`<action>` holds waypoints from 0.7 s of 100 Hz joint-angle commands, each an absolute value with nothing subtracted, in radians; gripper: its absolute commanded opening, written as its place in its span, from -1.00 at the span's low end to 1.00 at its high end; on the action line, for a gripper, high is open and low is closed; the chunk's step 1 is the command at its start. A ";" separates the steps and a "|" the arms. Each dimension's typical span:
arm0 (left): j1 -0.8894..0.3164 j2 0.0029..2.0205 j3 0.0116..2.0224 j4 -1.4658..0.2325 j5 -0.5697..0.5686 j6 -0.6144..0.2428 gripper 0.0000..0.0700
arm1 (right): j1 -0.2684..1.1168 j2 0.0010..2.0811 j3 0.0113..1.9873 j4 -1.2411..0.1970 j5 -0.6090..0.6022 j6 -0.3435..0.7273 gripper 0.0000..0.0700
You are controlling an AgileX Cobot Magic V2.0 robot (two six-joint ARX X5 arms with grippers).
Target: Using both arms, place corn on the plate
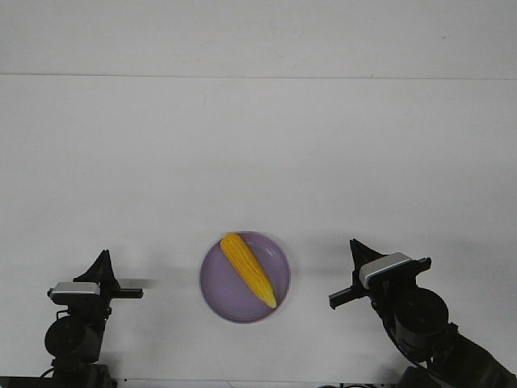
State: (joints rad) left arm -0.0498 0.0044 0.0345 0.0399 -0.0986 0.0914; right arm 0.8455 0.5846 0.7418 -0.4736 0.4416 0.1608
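The yellow corn cob [248, 280] lies diagonally on the round lavender plate [218, 297] near the table's front edge, its pointed end toward the front right. My left gripper [119, 275] is to the left of the plate, apart from it, with its jaws nearly shut and nothing between them. My right gripper [343, 273] is to the right of the plate, also apart from it, jaws nearly shut and holding nothing. The left gripper points straight back, the right one back and to the left.
The white table [258, 162] stretches back to a white wall. A grey-white block tops each wrist, one on the left arm [74, 288] and one on the right arm [384, 267].
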 commanded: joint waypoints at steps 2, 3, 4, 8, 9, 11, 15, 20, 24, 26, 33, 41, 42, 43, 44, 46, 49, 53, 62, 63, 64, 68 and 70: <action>-0.050 0.003 0.013 0.053 -0.097 0.100 -0.96 | 0.857 0.589 0.752 -0.464 0.445 0.156 -0.96; -0.050 0.003 0.013 0.053 -0.097 0.100 -0.97 | 0.857 0.589 0.752 -0.464 0.445 0.156 -0.96; -0.050 0.003 0.013 0.053 -0.097 0.100 -0.97 | 0.857 0.589 0.752 -0.464 0.445 0.156 -0.96; -0.050 0.003 0.013 0.053 -0.097 0.100 -0.97 | 0.857 0.589 0.752 -0.464 0.445 0.156 -0.96; -0.050 0.003 0.013 0.053 -0.097 0.100 -0.97 | 0.857 0.589 0.752 -0.464 0.445 0.156 -0.96; -0.050 0.003 0.013 0.053 -0.097 0.100 -0.97 | 0.857 0.589 0.752 -0.464 0.445 0.156 -0.96; -0.050 0.003 0.014 0.053 -0.097 0.100 -0.97 | 0.857 0.589 0.752 -0.464 0.445 0.156 -0.96; -0.050 0.003 0.014 0.053 -0.097 0.100 -0.97 | 0.857 0.589 0.752 -0.464 0.445 0.156 -0.96; -0.050 0.003 0.014 0.053 -0.097 0.100 -0.97 | 0.857 0.589 0.752 -0.464 0.445 0.156 -0.96; -0.050 0.003 0.014 0.053 -0.097 0.100 -0.97 | 0.857 0.589 0.752 -0.464 0.445 0.156 -0.96; -0.050 0.003 0.014 0.053 -0.097 0.100 -0.97 | 0.857 0.589 0.752 -0.464 0.445 0.156 -0.96; -0.050 0.003 0.014 0.053 -0.097 0.100 -0.97 | 0.857 0.589 0.752 -0.464 0.445 0.156 -0.96; -0.050 0.003 0.014 0.053 -0.097 0.100 -0.96 | 0.857 0.589 0.752 -0.464 0.445 0.156 -0.96; -0.050 0.003 0.014 0.053 -0.097 0.100 -0.97 | 0.857 0.589 0.752 -0.464 0.445 0.156 -0.96; -0.050 0.003 0.014 0.053 -0.097 0.100 -0.97 | 0.857 0.589 0.752 -0.464 0.445 0.156 -0.96; -0.050 0.003 0.014 0.053 -0.097 0.100 -0.97 | 0.857 0.589 0.752 -0.464 0.445 0.156 -0.96; -0.050 0.003 0.014 0.053 -0.097 0.100 -0.97 | 0.857 0.589 0.752 -0.464 0.445 0.156 -0.96; -0.050 0.003 0.014 0.053 -0.097 0.100 -0.97 | 0.857 0.589 0.752 -0.464 0.445 0.156 -0.96; -0.050 0.003 0.014 0.053 -0.097 0.100 -0.97 | 0.857 0.588 0.752 -0.464 0.444 0.156 -0.96; -0.050 0.003 0.014 0.053 -0.097 0.100 -0.97 | 0.857 0.587 0.752 -0.466 0.444 0.156 -0.96; -0.050 0.003 0.014 0.053 -0.097 0.100 -0.97 | 0.857 0.586 0.752 -0.467 0.445 0.155 -0.96; -0.050 0.003 0.014 0.053 -0.097 0.100 -0.97 | 0.855 0.576 0.752 -0.473 0.446 0.154 -0.96; -0.050 0.003 0.014 0.053 -0.097 0.100 -0.97 | 0.849 0.571 0.752 -0.477 0.447 0.135 -0.96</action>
State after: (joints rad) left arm -0.0502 0.0044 0.0345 0.0433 -0.0986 0.0910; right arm 0.8452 0.5793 0.7418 -0.4755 0.4416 0.1604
